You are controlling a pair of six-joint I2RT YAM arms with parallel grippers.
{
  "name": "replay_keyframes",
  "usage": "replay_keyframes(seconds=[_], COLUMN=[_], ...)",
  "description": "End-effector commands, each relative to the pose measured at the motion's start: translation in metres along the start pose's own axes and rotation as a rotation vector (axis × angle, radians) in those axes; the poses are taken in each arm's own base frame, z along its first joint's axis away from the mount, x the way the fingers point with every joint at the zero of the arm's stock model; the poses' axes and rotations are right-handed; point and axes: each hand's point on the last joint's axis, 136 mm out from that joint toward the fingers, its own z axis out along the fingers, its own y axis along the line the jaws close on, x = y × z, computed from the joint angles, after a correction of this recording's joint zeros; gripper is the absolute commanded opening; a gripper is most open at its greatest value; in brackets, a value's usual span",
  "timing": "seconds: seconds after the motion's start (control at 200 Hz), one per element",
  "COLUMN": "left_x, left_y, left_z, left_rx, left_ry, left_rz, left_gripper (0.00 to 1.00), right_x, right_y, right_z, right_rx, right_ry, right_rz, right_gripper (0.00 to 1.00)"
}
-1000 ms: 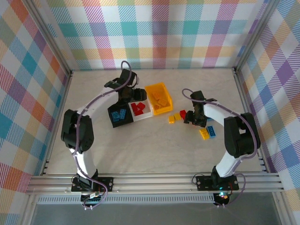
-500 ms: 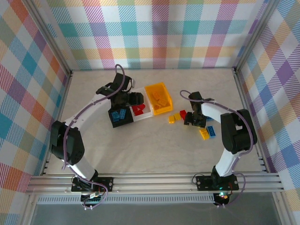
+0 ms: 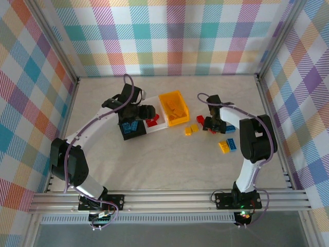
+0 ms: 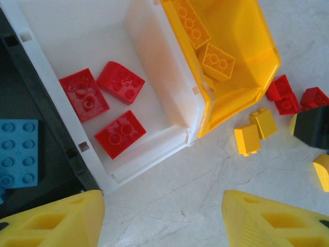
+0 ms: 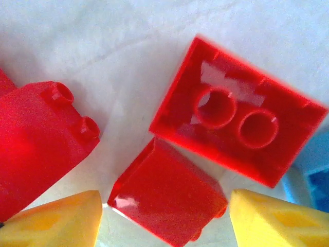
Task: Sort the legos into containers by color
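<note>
**Lego sort: bins mid-table, loose bricks on their right**

Left plaid wall (image 3: 31,103) stands close to the left arm's elbow. Bare table (image 3: 164,164) runs wide between the bins and the arm bases.

Left gripper (image 4: 163,206) hangs over the near edge of the bins, fingers (image 4: 51,221) apart, nothing between them.

3 bins sit in an angled row, side walls touching:
- black bin (image 3: 123,135): light-blue brick (image 4: 18,152) inside
- clear bin (image 4: 77,41): 3 red bricks (image 4: 120,134), at least 2 underside up
- yellow bin (image 4: 247,31): yellow bricks (image 4: 218,62) inside

On the table just right of the yellow bin lie 2 loose yellow bricks (image 4: 247,140) side by side, then a red cluster (image 4: 282,95).

Right gripper (image 5: 165,216) is down at that cluster. Its fingers (image 5: 280,221) sit either side of a small red sloped brick (image 5: 169,190), tips right at its corners. Clamped or just bracketing: cannot tell. A flat red brick (image 5: 236,134) lies underside up just beyond it.

Further right, a blue brick (image 3: 230,128) and a yellow-blue pair (image 3: 224,146) lie near the right arm. That arm's elbow is close to the right wall (image 3: 303,103).
</note>
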Motion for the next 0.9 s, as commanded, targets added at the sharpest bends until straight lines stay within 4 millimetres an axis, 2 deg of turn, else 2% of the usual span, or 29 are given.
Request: replay_keyframes(seconds=[0.0,0.355,0.505,0.625,0.895], left_x=[0.002,0.013,0.018,0.019,0.021], left_y=[-0.005,0.001,0.004,0.005,0.004], left_z=[-0.010,-0.010,-0.011,-0.011,-0.010], left_rx=[0.019,0.002,-0.003,-0.002,0.007], left_ry=[-0.015,0.007,0.009,0.011,0.014], left_rz=[0.008,0.015,0.011,0.012,0.009], left_gripper=[0.63,0.65,0.65,0.65,0.66], right_x=[-0.017,-0.021,-0.016,-0.014,-0.007], right_y=[-0.002,0.007,0.007,0.004,0.009], right_z=[-0.005,0.012,0.014,0.010,-0.015], right_rx=[0.018,-0.016,-0.019,-0.019,-0.075], right_ry=[-0.054,-0.012,0.003,-0.005,-0.031], right_rz=[0.023,0.024,0.038,0.043,0.057], right_gripper=[0.67,0.65,0.58,0.51,0.49])
